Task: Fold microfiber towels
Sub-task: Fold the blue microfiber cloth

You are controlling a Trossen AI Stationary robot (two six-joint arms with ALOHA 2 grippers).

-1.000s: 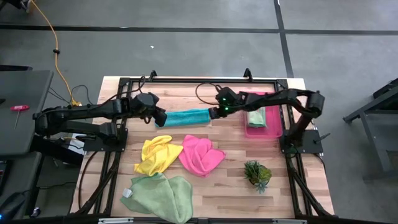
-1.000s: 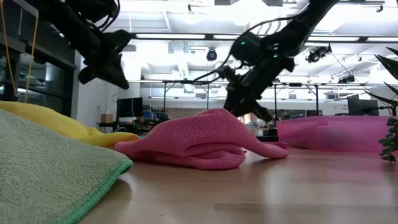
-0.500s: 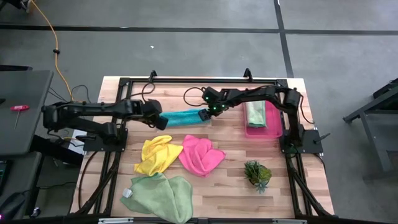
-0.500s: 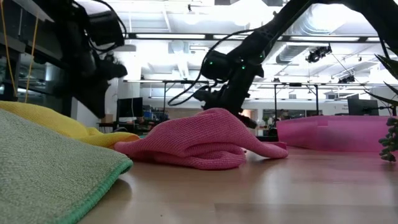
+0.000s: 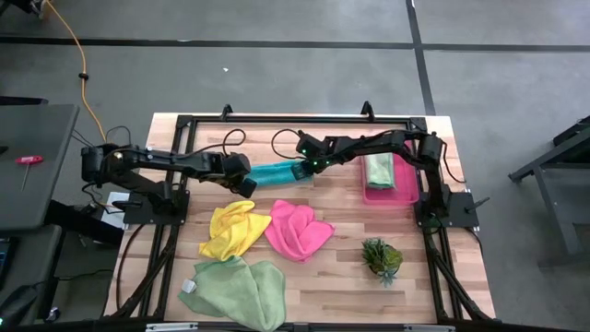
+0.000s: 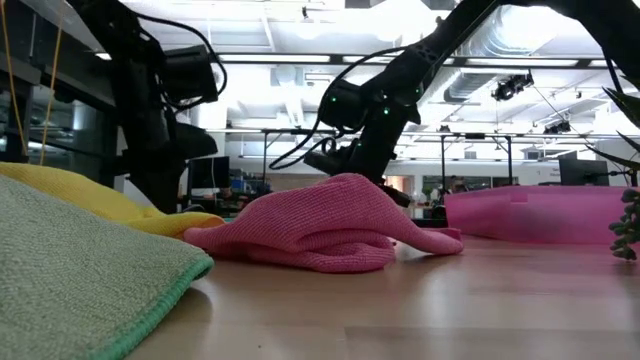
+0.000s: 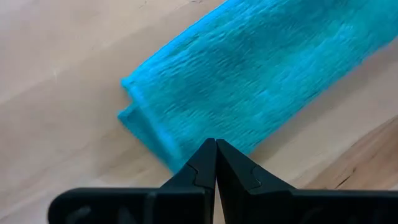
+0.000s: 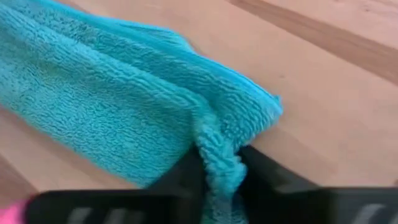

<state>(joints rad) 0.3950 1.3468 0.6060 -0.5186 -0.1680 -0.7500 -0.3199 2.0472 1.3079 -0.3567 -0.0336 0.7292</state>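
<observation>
The teal microfiber towel [image 5: 275,172] lies folded into a long narrow strip on the wooden tabletop [image 5: 341,277], toward the far side, between the 2 arms. The right gripper [image 8: 219,168] is at the strip's right end, its jaws clenched on a pinch of the teal cloth, which bunches up between the 2 dark fingers [image 8: 273,177] in the right wrist view. The left gripper [image 7: 216,149] is at the strip's left end, its jaws pressed fully together with nothing visibly between them; their tips sit at the edge of the teal towel where it meets the wood.

Nearer the front, the yellow towel [image 5: 232,229] and the hot pink towel [image 5: 297,229] lie crumpled side by side, touching. A pale green towel [image 5: 238,288] is spread loosely at the front-left edge. The second pale green towel [image 5: 379,170] rests folded inside the pink plastic tray [image 5: 403,191] just right of the right gripper. A small spiky green plant [image 5: 381,258] stands at the front right, well apart from the towels.
</observation>
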